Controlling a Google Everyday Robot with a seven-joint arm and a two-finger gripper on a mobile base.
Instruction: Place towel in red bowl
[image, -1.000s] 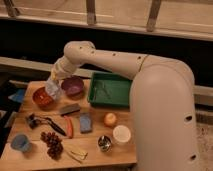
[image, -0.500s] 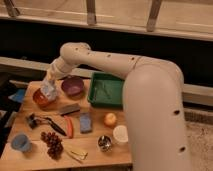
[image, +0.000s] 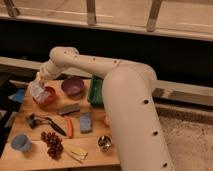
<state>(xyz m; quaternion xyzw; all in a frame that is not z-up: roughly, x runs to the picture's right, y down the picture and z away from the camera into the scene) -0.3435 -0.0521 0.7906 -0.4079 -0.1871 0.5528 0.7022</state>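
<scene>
The red bowl (image: 46, 96) sits at the back left of the wooden table (image: 95, 152). The towel (image: 35, 91), pale and crumpled, hangs from my gripper (image: 39, 81) and rests over the bowl's left rim and inside. My gripper is right above the bowl's left side, starting to open at the top of the towel. The arm reaches in from the right and hides part of the table's right half.
A purple bowl (image: 73, 86) stands right of the red bowl, with a green tray (image: 94, 93) beyond it. In front lie a grey bar (image: 69, 108), a black tool (image: 42, 121), a blue sponge (image: 86, 121), grapes (image: 51, 143), a blue cup (image: 20, 142) and a metal cup (image: 104, 143).
My gripper has moved left and down with the towel, from above the red bowl's right side to over its left side.
</scene>
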